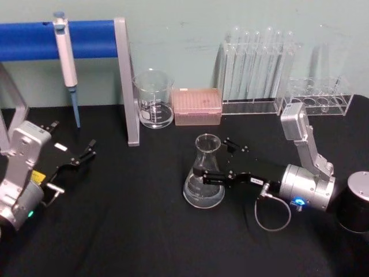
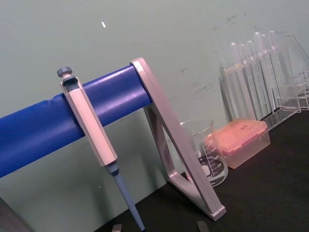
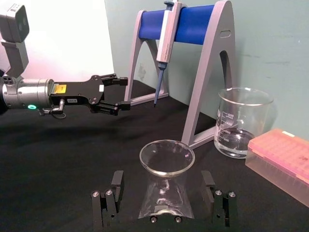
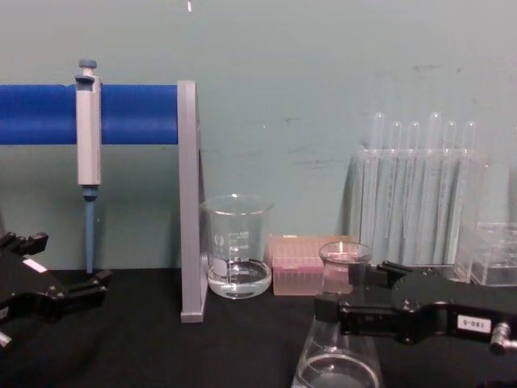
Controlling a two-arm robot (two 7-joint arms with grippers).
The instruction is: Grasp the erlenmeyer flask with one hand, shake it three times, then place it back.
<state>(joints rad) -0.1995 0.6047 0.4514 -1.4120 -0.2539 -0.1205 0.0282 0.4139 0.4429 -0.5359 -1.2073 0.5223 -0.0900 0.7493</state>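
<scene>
I have the erlenmeyer flask (image 1: 204, 176) standing upright on the black table (image 1: 138, 231), near the middle, with my right gripper (image 1: 214, 163) set around it.

From the right wrist view the flask (image 3: 166, 181) sits between the two jaws, which stand apart with a gap on each side of the glass, so they are not touching it. The chest view shows the right gripper (image 4: 355, 295) level with the flask's neck (image 4: 343, 271). Farther back and to the left stands the glass beaker (image 1: 154, 99), with the pink tip box (image 1: 198, 106) just beside it on its right and the test tube rack (image 1: 256, 72) beyond that. A pipette (image 1: 66, 60) hangs from the blue stand (image 1: 86, 39) at far left. My left gripper (image 1: 81, 157) rests on the left with its jaws apart, holding nothing, well apart from the flask.
</scene>
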